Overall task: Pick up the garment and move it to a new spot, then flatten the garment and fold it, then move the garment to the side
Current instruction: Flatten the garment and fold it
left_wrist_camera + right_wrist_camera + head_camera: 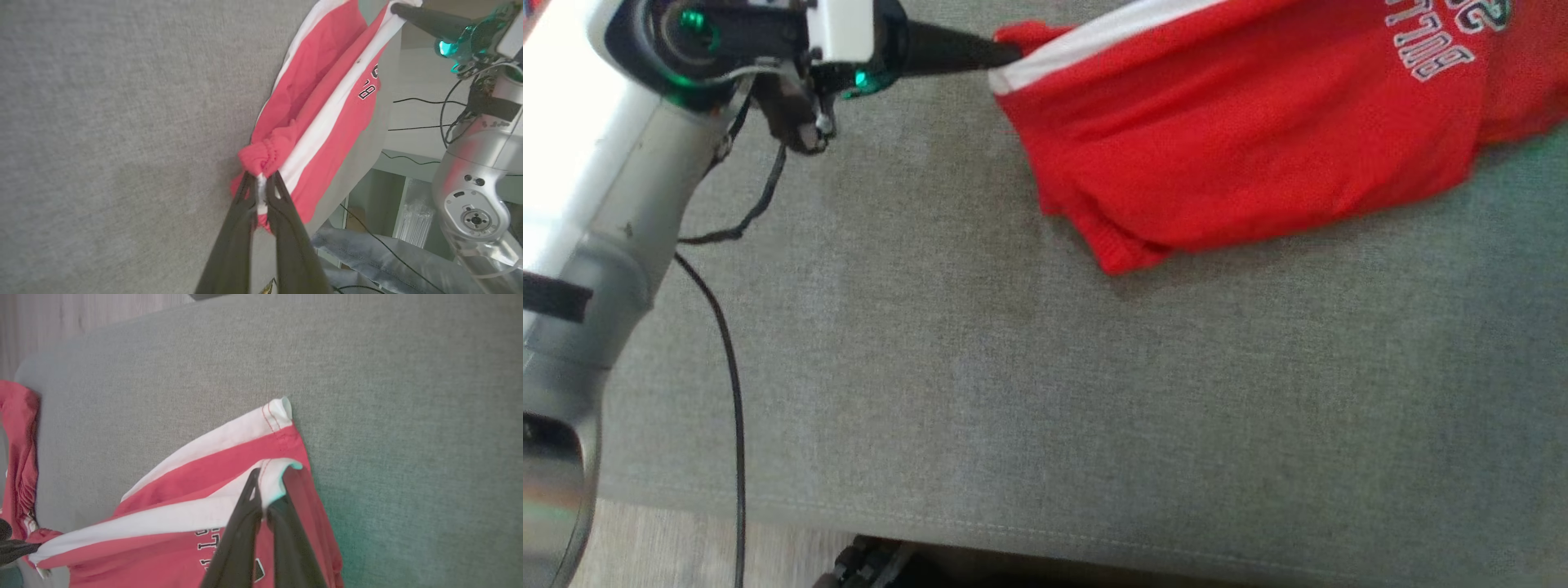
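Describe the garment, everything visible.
The garment is red, soft-looking fabric with a white stripe, outlined lettering and a ribbed-looking hem. It is bunched and creased, not flat, and strung between two pinches: the left gripper is shut on a gathered red end, the right gripper on a white-striped corner. Its slack sags onto the grey cushion.

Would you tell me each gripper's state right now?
Left gripper: closed on a gathered corner of the red garment.
Right gripper: closed on its white hem.
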You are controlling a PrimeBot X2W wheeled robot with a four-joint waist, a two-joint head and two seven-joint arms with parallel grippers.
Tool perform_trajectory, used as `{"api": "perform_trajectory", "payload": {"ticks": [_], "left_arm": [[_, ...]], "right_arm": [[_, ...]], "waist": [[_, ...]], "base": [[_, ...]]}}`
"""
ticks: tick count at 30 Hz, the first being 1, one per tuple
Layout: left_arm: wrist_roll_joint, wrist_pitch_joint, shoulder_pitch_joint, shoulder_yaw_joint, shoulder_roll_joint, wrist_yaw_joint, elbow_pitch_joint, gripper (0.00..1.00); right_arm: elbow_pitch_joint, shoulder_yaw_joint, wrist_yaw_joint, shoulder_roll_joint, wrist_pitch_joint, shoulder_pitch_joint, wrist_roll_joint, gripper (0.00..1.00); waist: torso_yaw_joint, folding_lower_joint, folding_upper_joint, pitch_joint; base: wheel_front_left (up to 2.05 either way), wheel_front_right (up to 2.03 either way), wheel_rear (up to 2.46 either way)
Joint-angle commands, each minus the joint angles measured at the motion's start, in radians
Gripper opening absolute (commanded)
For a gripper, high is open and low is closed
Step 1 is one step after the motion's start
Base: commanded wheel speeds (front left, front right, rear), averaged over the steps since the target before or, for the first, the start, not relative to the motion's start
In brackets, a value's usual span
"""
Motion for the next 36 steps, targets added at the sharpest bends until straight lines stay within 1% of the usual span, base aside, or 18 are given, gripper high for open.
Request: {"api": "perform_trajectory", "payload": {"ticks": [1, 2, 3, 4, 9, 11, 14, 17, 20, 22, 24, 26, 27, 28, 30, 32, 34, 36], "left_arm": [[0.006, -0.007, -0.060, 0.051, 0.043, -0.004, -0.010, 0.00], [0.007, -0.011, -0.065, 0.053, 0.040, -0.005, -0.005, 0.00], [0.009, -0.014, -0.068, 0.054, 0.038, -0.007, 0.001, 0.40], [0.011, -0.014, -0.070, 0.053, 0.036, -0.009, 0.008, 1.00], [0.026, -0.024, -0.071, 0.047, 0.033, -0.017, 0.041, 1.00], [0.038, -0.036, -0.071, 0.044, 0.037, -0.024, 0.052, 1.00], [0.084, -0.101, -0.077, 0.044, 0.049, -0.058, 0.060, 1.00], [0.167, -0.231, -0.073, 0.038, 0.062, -0.103, 0.057, 1.00], [0.301, -0.449, -0.057, 0.029, 0.082, -0.124, 0.051, 1.00], [0.383, -0.631, -0.034, 0.042, 0.088, -0.121, 0.052, 1.00], [0.477, -0.812, -0.002, 0.042, 0.096, -0.102, 0.047, 1.00], [0.547, -0.972, 0.046, 0.046, 0.099, -0.066, 0.036, 1.00], [0.547, -0.972, 0.046, 0.046, 0.099, -0.066, 0.036, 1.00], [0.573, -1.040, 0.075, 0.049, 0.100, -0.044, 0.028, 1.00], [0.620, -1.174, 0.134, 0.061, 0.099, 0.018, 0.010, 1.00], [0.657, -1.248, 0.195, 0.071, 0.093, 0.060, -0.027, 1.00], [0.724, -1.271, 0.255, 0.071, 0.097, 0.092, -0.084, 1.00], [0.800, -1.275, 0.316, 0.094, 0.091, 0.127, -0.164, 1.00]], "right_arm": [[-0.042, -0.005, -0.001, 0.024, -0.020, -0.059, -0.007, 0.01], [-0.037, -0.008, -0.001, 0.027, -0.030, -0.062, -0.010, 0.36], [-0.029, -0.011, -0.001, 0.030, -0.038, -0.063, -0.012, 0.66], [-0.025, -0.016, -0.001, 0.033, -0.051, -0.064, -0.013, 1.00], [-0.002, -0.003, -0.001, 0.048, -0.142, -0.051, 0.024, 1.00], [0.001, 0.023, -0.001, 0.046, -0.181, -0.039, 0.046, 1.00], [-0.030, 0.090, -0.001, 0.037, -0.292, -0.016, 0.116, 1.00], [-0.079, 0.175, -0.001, 0.010, -0.455, 0.030, 0.209, 1.00], [-0.123, 0.249, -0.001, -0.038, -0.671, 0.103, 0.271, 1.00], [-0.137, 0.280, -0.001, -0.066, -0.829, 0.160, 0.286, 1.00], [-0.141, 0.297, -0.001, -0.078, -0.976, 0.223, 0.301, 1.00], [-0.142, 0.333, -0.001, -0.095, -1.088, 0.293, 0.304, 1.00], [-0.142, 0.333, -0.001, -0.095, -1.088, 0.293, 0.304, 1.00], [-0.136, 0.350, -0.001, -0.102, -1.133, 0.326, 0.309, 1.00], [-0.107, 0.371, -0.001, -0.117, -1.214, 0.384, 0.310, 1.00], [-0.063, 0.395, -0.001, -0.129, -1.265, 0.427, 0.312, 1.00], [-0.007, 0.417, -0.001, -0.146, -1.298, 0.448, 0.306, 1.00], [0.057, 0.440, -0.001, -0.171, -1.312, 0.446, 0.299, 1.00]], "waist": [[0.000, -0.0001, 0.0000, 0.004], [-0.001, -0.0001, 0.0000, 0.006], [-0.001, -0.0001, 0.0000, 0.006], [-0.003, -0.0001, 0.0000, 0.006], [-0.009, -0.0001, 0.0000, -0.015], [-0.012, -0.0001, 0.0000, -0.031], [-0.015, -0.0001, 0.0000, -0.059], [-0.021, -0.0001, 0.0000, -0.099], [-0.029, -0.0001, 0.0000, -0.140], [-0.032, -0.0001, 0.0000, -0.166], [-0.035, -0.0001, 0.0000, -0.190], [-0.036, -0.0001, 0.0000, -0.211], [-0.036, -0.0001, 0.0000, -0.211], [-0.036, -0.0001, 0.0000, -0.220], [-0.031, -0.0001, 0.0000, -0.232], [-0.022, -0.0001, 0.0000, -0.240], [-0.011, -0.0001, 0.0000, -0.240], [0.007, -0.0001, 0.0000, -0.235]], "base": [[0.00, 0.00, 0.00], [0.00, 0.00, 0.00], [0.00, 0.00, 0.00], [0.00, 0.00, 0.00], [0.00, 0.00, 0.00], [0.00, 0.00, 0.00], [0.00, 0.00, 0.00], [0.00, 0.00, 0.00], [0.00, 0.00, 0.00], [0.00, 0.00, 0.00], [0.00, 0.00, 0.00], [0.00, 0.00, 0.00], [0.00, 0.00, 0.00], [0.00, 0.00, 0.00], [0.00, 0.00, 0.00], [0.00, 0.00, 0.00], [0.00, 0.00, 0.00], [0.00, 0.00, 0.00]]}}
